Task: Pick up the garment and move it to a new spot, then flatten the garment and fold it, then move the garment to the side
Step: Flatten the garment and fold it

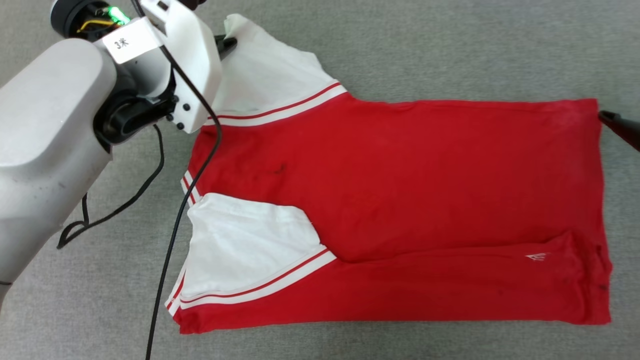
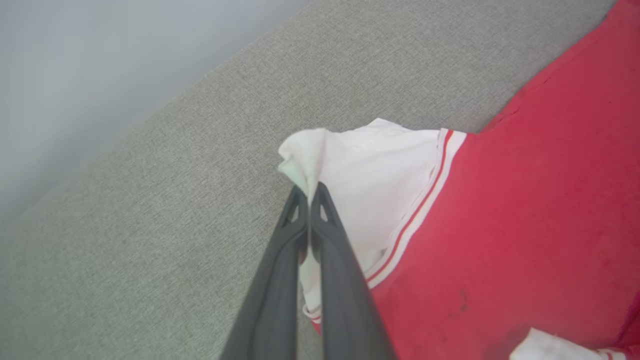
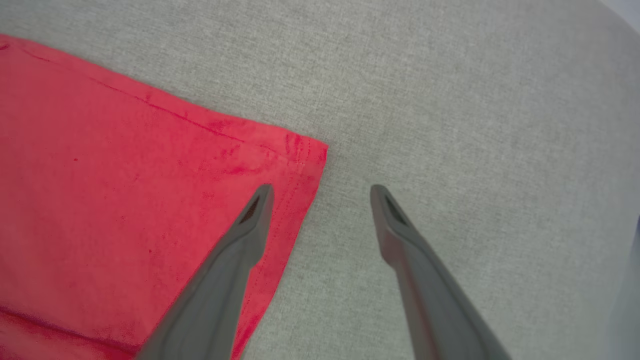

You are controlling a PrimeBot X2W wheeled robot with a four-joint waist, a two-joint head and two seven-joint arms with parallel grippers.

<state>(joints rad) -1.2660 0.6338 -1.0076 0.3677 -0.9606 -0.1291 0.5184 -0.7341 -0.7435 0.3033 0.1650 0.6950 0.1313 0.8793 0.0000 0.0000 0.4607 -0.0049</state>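
Observation:
The garment (image 1: 400, 190), a red T-shirt with white sleeves and striped trim, lies spread on the grey cloth surface, its near long edge folded over the body. My left gripper (image 1: 227, 44) is shut on the far white sleeve (image 1: 265, 75), whose tip is pinched and lifted. From the left wrist, the two dark fingers (image 2: 330, 240) meet on the bunched sleeve tip (image 2: 302, 160). My right gripper (image 3: 321, 189) is open at the hem's far corner (image 3: 300, 150); one finger is over the red cloth, the other over the bare surface. One of its fingers (image 1: 617, 126) enters the head view's right edge.
A black cable (image 1: 172, 240) hangs from my left arm across the shirt's collar end and the surface. Grey fabric surface (image 1: 450, 45) surrounds the shirt. A pale wall (image 2: 75, 65) borders the surface beyond the sleeve.

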